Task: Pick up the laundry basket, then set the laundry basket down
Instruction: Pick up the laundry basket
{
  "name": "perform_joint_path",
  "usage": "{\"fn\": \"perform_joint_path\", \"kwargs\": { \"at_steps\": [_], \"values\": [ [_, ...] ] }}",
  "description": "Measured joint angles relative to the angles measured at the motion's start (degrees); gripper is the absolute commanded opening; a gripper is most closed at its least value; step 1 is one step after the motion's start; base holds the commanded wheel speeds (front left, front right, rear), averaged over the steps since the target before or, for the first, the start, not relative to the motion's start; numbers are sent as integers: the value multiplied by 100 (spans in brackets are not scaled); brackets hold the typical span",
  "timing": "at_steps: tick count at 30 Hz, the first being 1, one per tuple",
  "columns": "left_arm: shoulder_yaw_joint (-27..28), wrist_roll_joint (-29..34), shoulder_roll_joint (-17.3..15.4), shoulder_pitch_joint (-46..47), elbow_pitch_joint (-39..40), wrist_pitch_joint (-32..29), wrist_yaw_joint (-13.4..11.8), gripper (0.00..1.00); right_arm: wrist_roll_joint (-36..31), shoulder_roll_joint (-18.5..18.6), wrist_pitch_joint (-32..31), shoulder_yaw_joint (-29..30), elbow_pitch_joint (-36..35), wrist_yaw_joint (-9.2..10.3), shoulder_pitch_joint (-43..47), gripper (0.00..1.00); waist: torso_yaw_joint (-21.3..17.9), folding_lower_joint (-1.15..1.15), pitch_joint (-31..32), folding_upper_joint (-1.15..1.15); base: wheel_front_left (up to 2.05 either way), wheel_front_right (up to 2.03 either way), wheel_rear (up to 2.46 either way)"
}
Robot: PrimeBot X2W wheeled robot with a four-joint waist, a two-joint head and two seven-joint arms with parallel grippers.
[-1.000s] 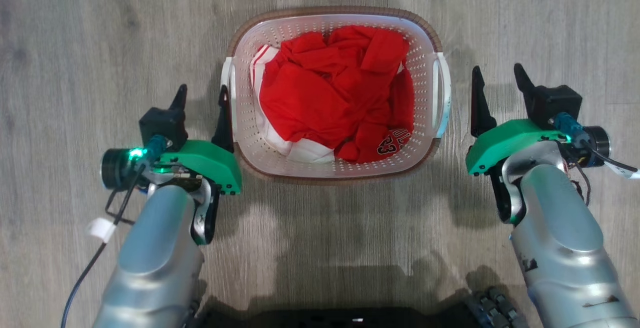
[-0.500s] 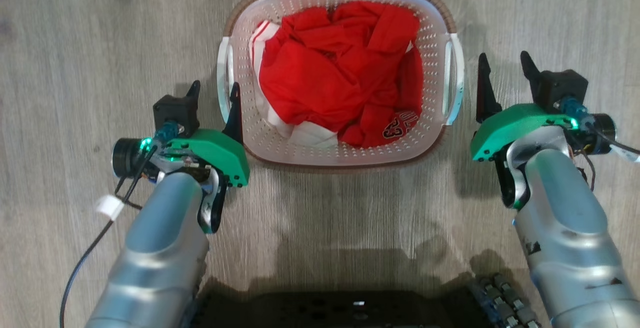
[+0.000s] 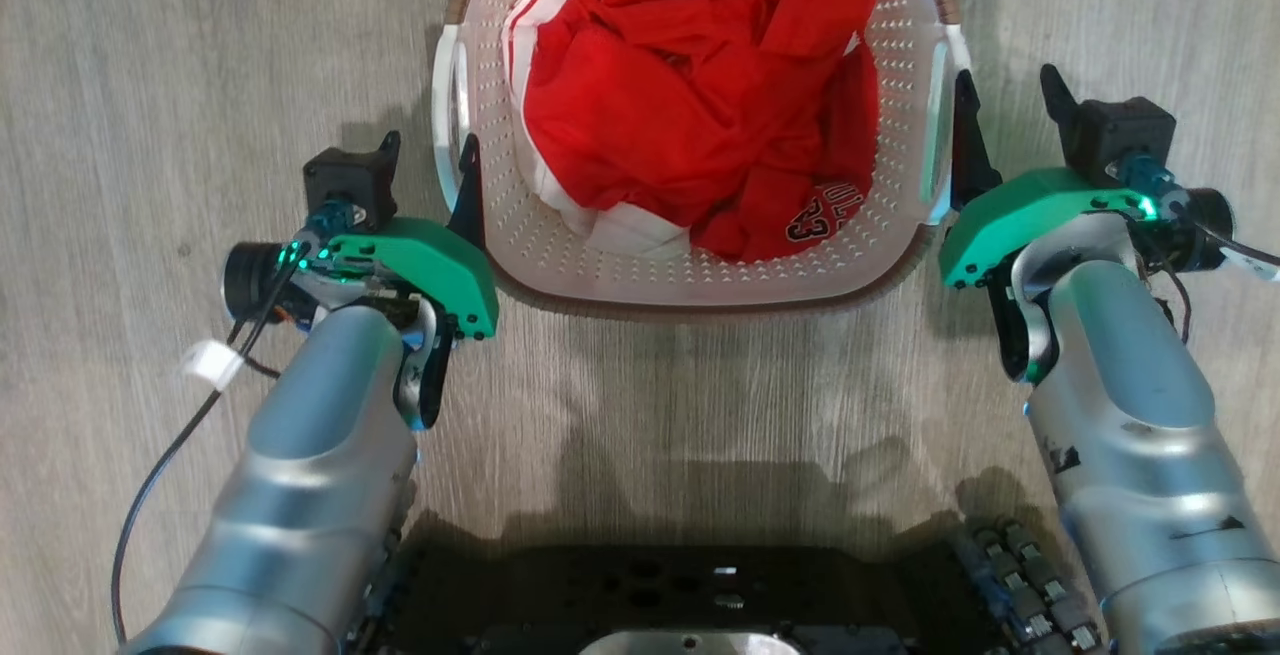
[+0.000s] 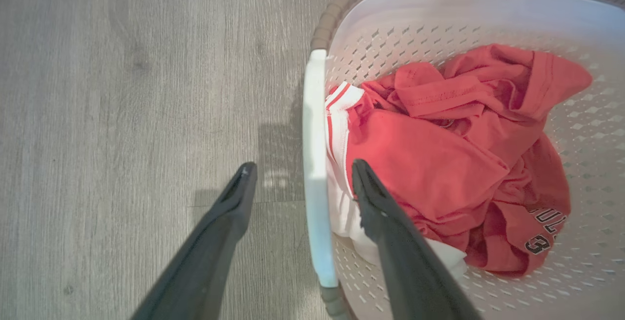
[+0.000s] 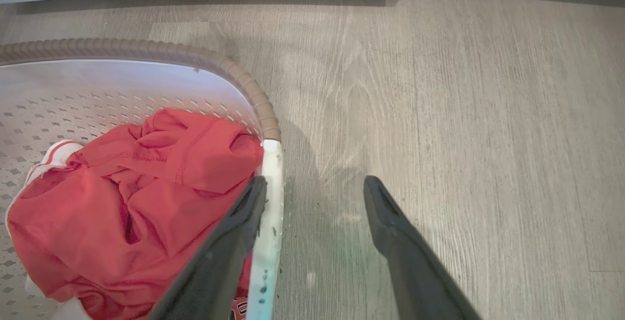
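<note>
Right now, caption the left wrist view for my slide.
Open left hand straddles the basket's white handle, one finger over the red clothes, one over the floor.

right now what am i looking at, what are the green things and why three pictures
It is a wheeled robot with two arms. The head view looks down from its head: the left gripper and right gripper, green with dark fingers, flank a laundry basket of red clothes on a grey wood floor. The other two pictures come from cameras on each wrist, looking along the fingers. Both grippers are open. The left one has the basket's left handle between its fingers; the right one is at the right handle. Nothing is gripped yet.
</note>
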State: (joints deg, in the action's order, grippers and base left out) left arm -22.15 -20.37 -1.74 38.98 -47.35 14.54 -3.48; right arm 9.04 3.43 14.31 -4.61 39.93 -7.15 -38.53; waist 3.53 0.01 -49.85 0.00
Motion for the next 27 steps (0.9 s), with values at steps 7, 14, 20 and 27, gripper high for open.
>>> {"fn": "perform_joint_path", "kwargs": {
  "at_steps": [7, 14, 20, 27],
  "values": [
    [-192, -140, 7, 271, -133, 0, -1, 100, -31, 14, 45, -92, 215, 0, -240, 100, 78, 0, -267, 0, 0, 0, 0],
    [-326, -242, 9, 452, -199, 0, -5, 100, 10, 18, 42, -160, 461, 0, -297, 100, 102, 0, -421, 0, 0, 0, 0],
    [-477, -334, 12, 588, -293, 0, -5, 100, 71, 33, 42, -263, 654, 0, -493, 100, 108, 0, -525, 0, 0, 0, 0],
    [-636, -530, 15, 733, -438, 0, -5, 100, 223, 40, 42, -446, 934, 0, -623, 100, 130, 0, -642, 0, 0, 0, 0]
  ]
}}
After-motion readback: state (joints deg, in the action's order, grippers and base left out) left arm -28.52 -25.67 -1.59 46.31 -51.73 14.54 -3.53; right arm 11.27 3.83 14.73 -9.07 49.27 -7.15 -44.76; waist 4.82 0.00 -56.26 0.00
